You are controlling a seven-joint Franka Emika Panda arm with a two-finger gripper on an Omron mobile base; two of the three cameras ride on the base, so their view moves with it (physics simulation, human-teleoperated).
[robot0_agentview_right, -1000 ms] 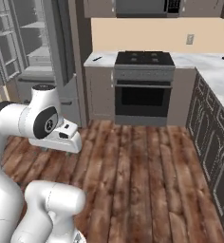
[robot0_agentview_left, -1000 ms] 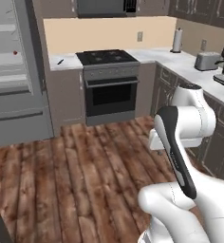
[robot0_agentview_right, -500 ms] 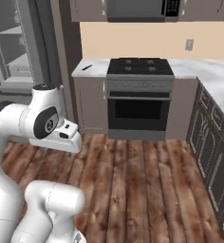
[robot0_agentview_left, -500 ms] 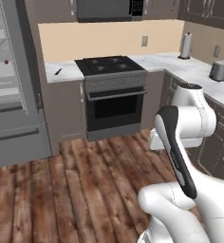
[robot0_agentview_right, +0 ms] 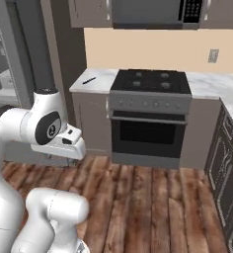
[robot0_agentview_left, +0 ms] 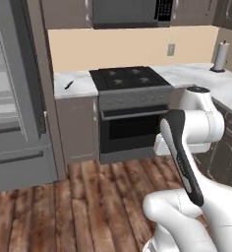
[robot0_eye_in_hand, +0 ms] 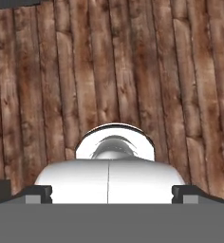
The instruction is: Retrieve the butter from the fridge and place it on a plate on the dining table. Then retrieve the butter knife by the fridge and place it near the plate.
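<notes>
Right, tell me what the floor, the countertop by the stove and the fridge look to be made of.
The floor looks like wood planks, brown with grain and knots, matte. The countertop looks like white marble with faint grey veining, smooth. The fridge reads as grey brushed metal, though the flat rendering leaves that open.

The stove (robot0_agentview_left: 130, 78) is faced from behind the arm in both base views; the wooden floor (robot0_eye_in_hand: 114, 66) is viewed straight down by the hand camera.
</notes>
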